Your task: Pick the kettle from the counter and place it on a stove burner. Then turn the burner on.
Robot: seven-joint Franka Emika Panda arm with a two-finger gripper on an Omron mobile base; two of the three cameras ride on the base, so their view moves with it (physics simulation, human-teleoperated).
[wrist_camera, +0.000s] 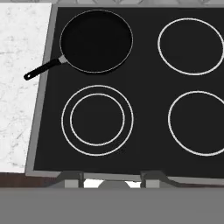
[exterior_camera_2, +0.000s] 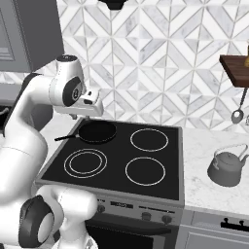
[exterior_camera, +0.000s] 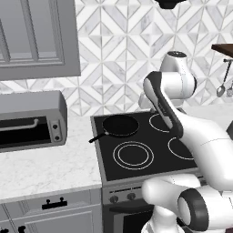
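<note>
The grey kettle [exterior_camera_2: 227, 168] stands upright on the white counter [exterior_camera_2: 202, 146] to the right of the black cooktop, its wire handle up. My gripper [wrist_camera: 111, 179] hovers high over the cooktop's front-left area and looks straight down; its fingertips [wrist_camera: 70, 177] are apart with nothing between them. In the right base view the gripper [exterior_camera_2: 90, 109] hangs above the pan's back edge, far left of the kettle. Two single-ring stove burners [exterior_camera_2: 149, 139] [exterior_camera_2: 145, 171] lie bare on the cooktop's right half, and the hand view shows them at the right [wrist_camera: 191, 40] [wrist_camera: 199, 122].
A black frying pan [exterior_camera_2: 97, 131] sits on the back-left burner, handle pointing left. The double-ringed circle [exterior_camera_2: 86, 163] is front left. A grey toaster oven [exterior_camera: 29, 123] stands on the left counter. Stove knobs [exterior_camera_2: 146, 215] line the front panel. A ladle [exterior_camera_2: 238, 114] hangs under a wooden shelf [exterior_camera_2: 236, 63].
</note>
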